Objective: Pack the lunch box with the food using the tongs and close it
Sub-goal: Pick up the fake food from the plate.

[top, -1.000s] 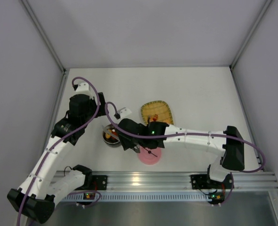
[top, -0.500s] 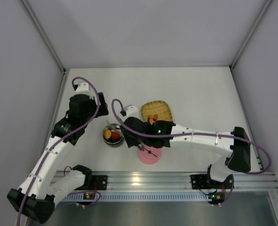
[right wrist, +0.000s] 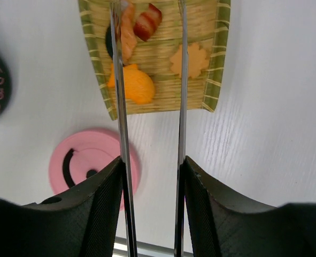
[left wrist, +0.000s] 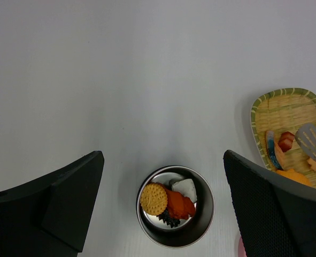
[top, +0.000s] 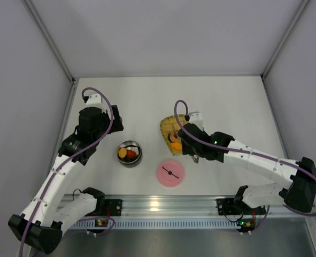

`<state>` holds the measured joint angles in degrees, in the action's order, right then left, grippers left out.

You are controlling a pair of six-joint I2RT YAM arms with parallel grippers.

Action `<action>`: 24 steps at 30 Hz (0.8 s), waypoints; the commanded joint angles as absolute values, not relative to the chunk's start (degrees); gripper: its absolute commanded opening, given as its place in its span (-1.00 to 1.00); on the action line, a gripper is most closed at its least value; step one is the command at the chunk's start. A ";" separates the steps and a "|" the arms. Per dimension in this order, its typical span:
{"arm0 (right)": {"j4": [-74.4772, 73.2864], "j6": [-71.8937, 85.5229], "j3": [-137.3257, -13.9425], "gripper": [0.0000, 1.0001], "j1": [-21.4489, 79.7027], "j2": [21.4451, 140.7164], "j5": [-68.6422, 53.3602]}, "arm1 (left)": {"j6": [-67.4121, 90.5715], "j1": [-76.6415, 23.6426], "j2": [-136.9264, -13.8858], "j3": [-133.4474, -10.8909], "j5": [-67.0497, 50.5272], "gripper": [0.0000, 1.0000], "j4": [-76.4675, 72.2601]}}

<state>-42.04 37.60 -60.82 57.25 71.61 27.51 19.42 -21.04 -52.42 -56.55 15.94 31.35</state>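
Four toy pieces lie in the small round shiny steel lunch box [left wrist: 203,213]: a round dimpled biscuit [left wrist: 153,198], a glossy red-orange piece [left wrist: 179,203], a white wedge [left wrist: 185,188] and a dark spiky bit [left wrist: 167,217], which is half hidden. The box stands uncovered on the white table [top: 222,101], left of centre. Its flat pink round lid [top: 170,173] lies apart to the near right, black bar handle up. Farther right is the yellow woven tray [right wrist: 158,59], green-edged, carrying an orange lump [right wrist: 132,85], a flower-shaped biscuit [right wrist: 189,60] and a red-brown slice [right wrist: 148,22]. The right pincer [right wrist: 152,166] grips the slim pale tongs [right wrist: 181,107], whose arms are parted over the tray, with the tips cut off in the wrist view. The left pincer [left wrist: 162,158] hangs wide open above the box, touching nothing.
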 commanded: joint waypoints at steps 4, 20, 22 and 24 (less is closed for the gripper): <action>-40.08 37.88 -59.50 -0.10 54.76 74.09 28.12 | 19.60 -20.74 -52.65 -56.60 16.08 0.97 30.59; -35.33 37.18 -58.98 -0.17 53.44 78.31 25.14 | 19.34 -20.74 -52.65 -56.60 16.35 0.97 30.59; -35.16 37.18 -58.80 -0.23 53.35 78.40 25.05 | 19.42 -20.74 -52.56 -56.69 16.26 0.97 30.67; -35.07 37.18 -58.71 -0.24 53.35 78.57 24.87 | 19.42 -20.65 -52.56 -56.69 16.26 0.97 30.59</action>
